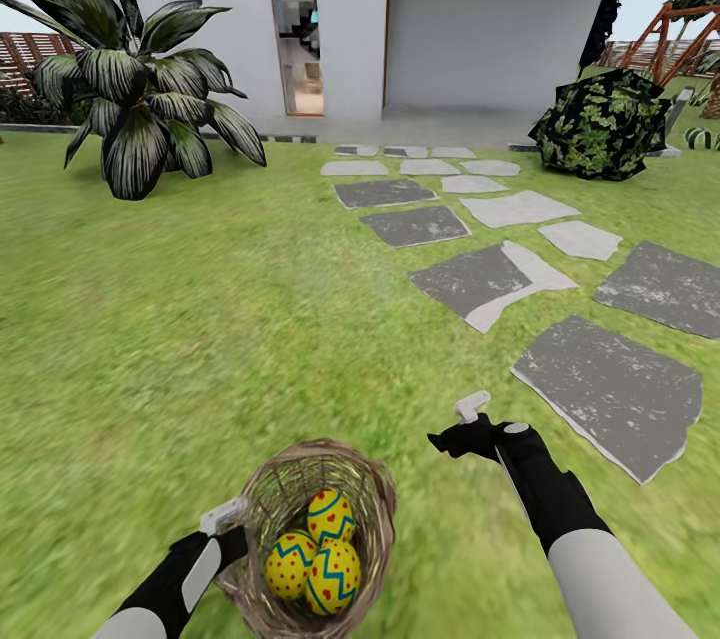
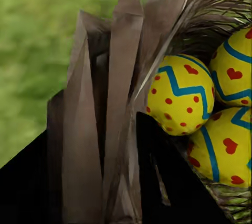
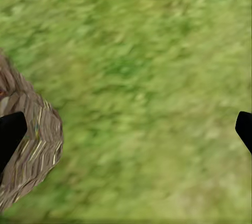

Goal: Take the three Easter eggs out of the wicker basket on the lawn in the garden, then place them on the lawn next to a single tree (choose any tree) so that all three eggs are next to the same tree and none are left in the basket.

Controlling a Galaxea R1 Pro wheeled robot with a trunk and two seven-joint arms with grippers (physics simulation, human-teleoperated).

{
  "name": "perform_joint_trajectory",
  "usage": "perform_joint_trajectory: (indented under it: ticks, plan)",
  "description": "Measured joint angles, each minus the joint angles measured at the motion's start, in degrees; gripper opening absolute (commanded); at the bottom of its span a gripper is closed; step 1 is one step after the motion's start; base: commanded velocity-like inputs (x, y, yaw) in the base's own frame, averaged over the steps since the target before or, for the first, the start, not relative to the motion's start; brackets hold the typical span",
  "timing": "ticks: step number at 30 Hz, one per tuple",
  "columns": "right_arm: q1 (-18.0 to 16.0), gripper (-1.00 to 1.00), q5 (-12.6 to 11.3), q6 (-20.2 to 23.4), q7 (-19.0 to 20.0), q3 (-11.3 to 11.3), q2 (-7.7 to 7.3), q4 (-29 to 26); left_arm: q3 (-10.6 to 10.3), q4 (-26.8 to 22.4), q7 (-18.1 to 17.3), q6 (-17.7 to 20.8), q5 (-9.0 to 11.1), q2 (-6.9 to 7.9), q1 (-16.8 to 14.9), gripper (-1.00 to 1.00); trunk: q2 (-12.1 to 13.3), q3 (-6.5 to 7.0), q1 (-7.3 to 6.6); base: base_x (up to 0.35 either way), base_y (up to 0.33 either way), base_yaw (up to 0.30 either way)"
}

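Head view puts the basket (image 1: 312,539) low and near us on the lawn (image 1: 200,319), with all three eggs (image 1: 318,555) still inside it, heaped together and touching. Our left gripper (image 1: 232,531) is at the basket's left rim; in the left wrist view the woven wall (image 2: 113,108) runs between the dark fingers (image 2: 173,182), so we judge the claw closed on the rim, holding the basket rather than an egg. Our right gripper (image 1: 468,427) hangs to the right of the basket, apart from it, above bare grass; in the right wrist view its two fingertips (image 3: 10,134) sit at opposite edges, so its jaws are spread wide and hold nothing, with the basket's side (image 3: 31,150) just beside one tip.

No thick-trunked tree is in sight ahead: we see a broad-leaved plant (image 1: 140,89), a round bush (image 1: 600,124), stepping stones (image 1: 600,389) and the white house (image 1: 400,9).

We judge that the step in hand is carrying the basket toward a tree. To do it well, we should keep the rim grip firm and the basket level so the eggs don't roll out, turn the base slowly to find a tree, and keep the right arm clear but ready. Only beside the trunk should the eggs come out, one at a time.
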Motion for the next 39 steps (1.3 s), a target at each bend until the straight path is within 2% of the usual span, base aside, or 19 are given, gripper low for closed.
perform_joint_trajectory:
  ticks: [13, 24, 26, 28, 31, 34, 39]
  plan:
    - [0.00, 1.00, 0.03, 0.01, 0.00, -0.01, 0.00, 0.05, -0.13, -0.11, -0.02, -0.35, 0.10, -0.05, 0.00, -1.00, 0.00, 0.00, 0.00, 0.000, 0.000, 0.000]
    - [0.04, 1.00, 0.11, 0.06, 0.02, 0.08, -0.03, 0.87, -0.16, 0.12, -0.03, -0.32, -0.23, -0.05, 0.00, -1.00, 4.40, 1.97, -2.41, 0.000, 0.000, 0.000]
    - [0.37, 1.00, 0.12, 0.08, 0.00, 0.01, -0.90, 0.88, -0.19, 0.16, -0.01, -0.30, -0.37, -0.04, 0.01, -1.00, 5.20, 2.33, -2.85, 0.000, 0.000, 0.000]
    - [0.57, 1.00, 0.09, 0.09, -0.02, 0.01, -1.11, 1.02, -0.15, 0.13, -0.03, -0.33, -0.33, -0.04, 0.00, -1.00, 6.00, 2.69, -3.29, 0.000, 0.000, 0.000]
    - [0.61, 1.00, 0.30, -0.10, -0.57, 0.08, -1.92, 3.40, -0.16, 0.24, -0.03, -0.39, -0.29, -0.11, 0.00, -1.00, 7.21, 3.23, -3.95, 0.000, 0.000, 0.000]
    - [0.61, 1.00, -0.09, -3.63, -0.59, 0.10, -2.00, 3.76, -0.17, 0.25, -0.01, -0.39, -0.39, -0.05, 0.00, -1.00, 8.41, 3.76, -4.61, 0.000, 0.000, 0.050]
    - [0.62, 1.00, -0.07, -4.32, -1.90, 0.10, -1.94, 3.75, -0.18, 0.27, -0.01, -0.37, -0.45, -0.10, 0.01, -1.00, 10.42, 4.66, -5.71, 0.000, 0.000, 0.156]
